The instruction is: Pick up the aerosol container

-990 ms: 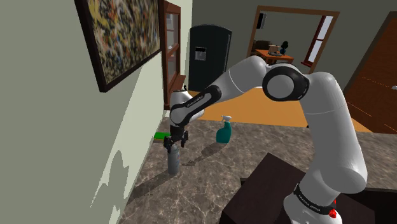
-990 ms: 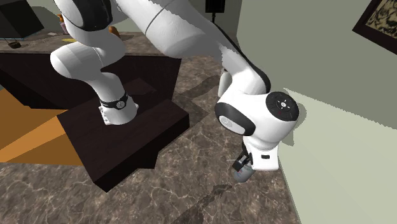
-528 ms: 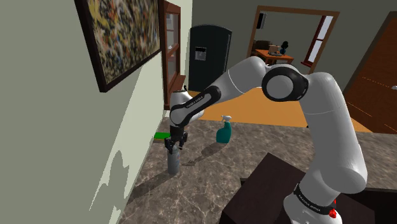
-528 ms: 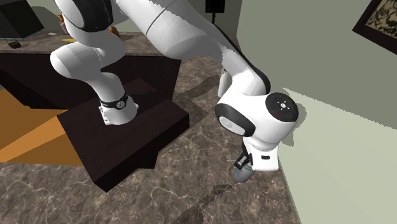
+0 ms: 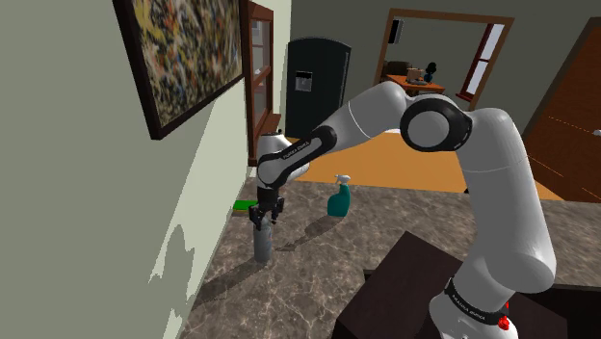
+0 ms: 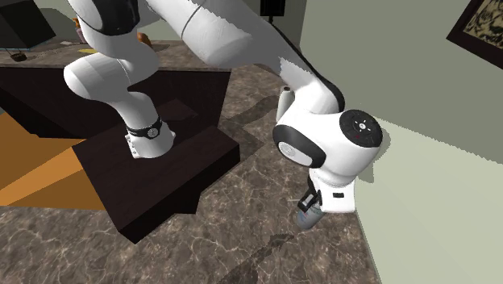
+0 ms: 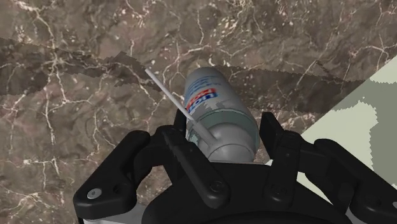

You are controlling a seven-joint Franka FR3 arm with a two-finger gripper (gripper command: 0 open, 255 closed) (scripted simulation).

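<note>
A grey aerosol can with a blue and red label stands upright on the dark marble countertop, close to the pale wall. My gripper comes down on its top, and its fingers are shut on the can's upper part. In the wrist view the can sits clasped between the two black fingers, with its thin white straw sticking out sideways. From the second exterior view the can's lower end shows beneath the white hand, at or just above the counter; I cannot tell which.
A teal spray bottle stands farther back on the counter, and a flat green thing lies by the wall. The dark stand takes up the near side. A framed painting hangs above the can.
The fingers went from open to shut on the can's top. The hand has since shifted up very slightly, and the can stays about where it was.
</note>
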